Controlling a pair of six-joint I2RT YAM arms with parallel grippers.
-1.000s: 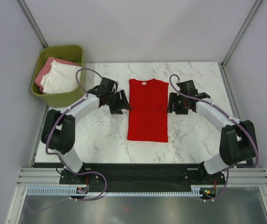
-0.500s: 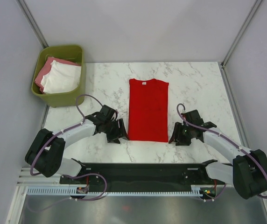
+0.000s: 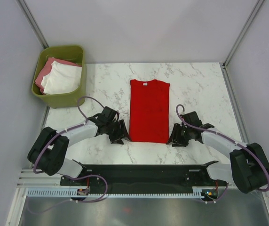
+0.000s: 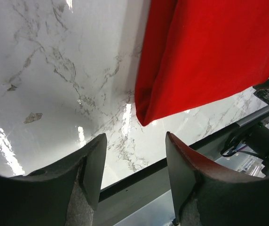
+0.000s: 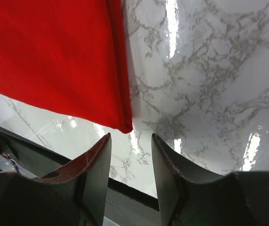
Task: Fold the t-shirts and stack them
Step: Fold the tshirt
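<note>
At far left an olive-green bin (image 3: 61,100) beside the counter (image 3: 200,89) holds a pink t-shirt (image 3: 44,74) and a white t-shirt (image 3: 59,81). The left end effector (image 3: 121,133) sits low, spread wide and holding nothing, the near left corner of the red t-shirt (image 3: 148,110) just ahead of its gap and untouched. That shirt lies flat mid-counter as a tall folded rectangle; its small white neck label (image 3: 145,84) is too small to read. The right end effector (image 3: 174,136) is likewise parted and empty, just beside the near right corner.
</note>
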